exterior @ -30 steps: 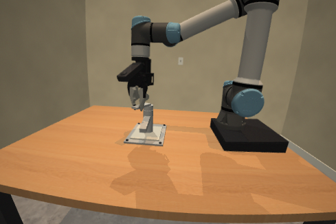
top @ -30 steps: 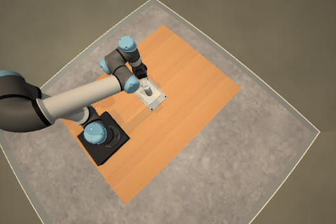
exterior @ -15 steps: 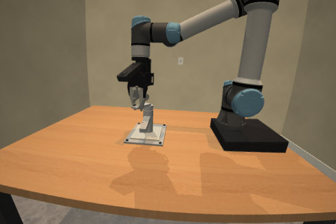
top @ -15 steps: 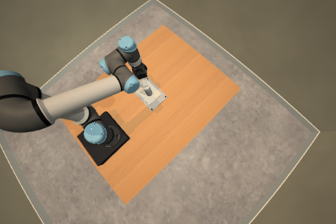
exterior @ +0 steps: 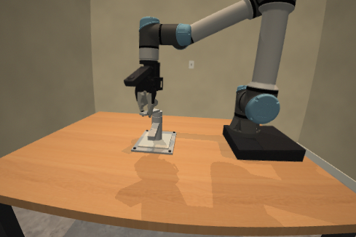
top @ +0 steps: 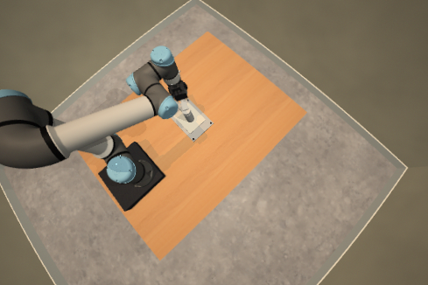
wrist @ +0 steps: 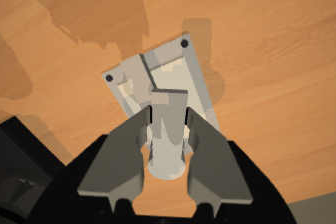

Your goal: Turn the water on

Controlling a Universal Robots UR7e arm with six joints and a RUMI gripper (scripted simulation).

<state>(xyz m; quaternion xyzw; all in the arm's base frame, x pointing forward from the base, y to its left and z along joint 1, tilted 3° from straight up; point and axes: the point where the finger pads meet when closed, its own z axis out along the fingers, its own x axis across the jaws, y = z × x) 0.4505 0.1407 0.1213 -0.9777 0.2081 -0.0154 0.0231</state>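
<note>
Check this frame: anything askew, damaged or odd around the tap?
Nothing stands out. The grey two-jaw gripper is shut squarely on the pale cylindrical tap lever; the square grey base plate lies flat on the orange wooden table.

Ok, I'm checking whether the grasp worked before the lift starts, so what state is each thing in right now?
gripper: shut on the lever, one finger on each side.
lever: clamped between the fingers; whether it is fully raised cannot be told.
tap: upright on its plate, no water visible.
base plate: flat on the wooden table.
</note>
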